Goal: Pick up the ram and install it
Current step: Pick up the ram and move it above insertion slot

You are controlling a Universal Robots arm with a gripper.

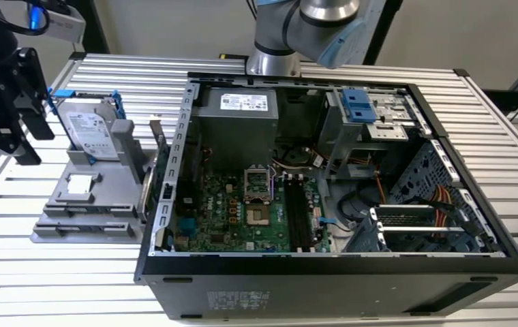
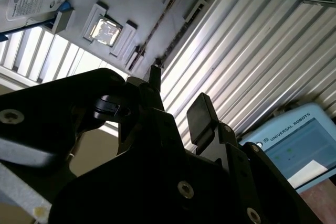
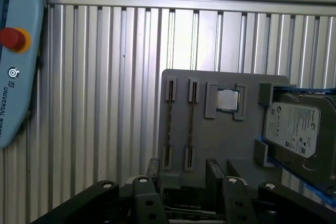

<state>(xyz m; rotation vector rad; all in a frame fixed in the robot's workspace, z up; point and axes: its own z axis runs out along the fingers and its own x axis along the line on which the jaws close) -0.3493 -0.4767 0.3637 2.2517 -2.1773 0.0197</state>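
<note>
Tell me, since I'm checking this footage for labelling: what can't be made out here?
- Ram sticks: edge-on in the holder, first wrist view; their faces are hidden.
- Hard drive: cut off by that picture's edge.
- Arm: cut off by the exterior view's top edge.
- Memory slots: too small to tell whether empty.

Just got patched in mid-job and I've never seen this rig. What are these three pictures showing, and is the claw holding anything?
It is one robot arm with a claw at its end. The exterior view comes from a camera off the arm: an open computer case sits on a slatted metal table, with a grey parts holder at the exterior view's left. Both wrist views come from cameras on the arm, looking past the claw at that holder. It carries two ram sticks on edge, a processor chip and a hard drive. The claw is open, empty, hovering by the ram sticks.
</note>
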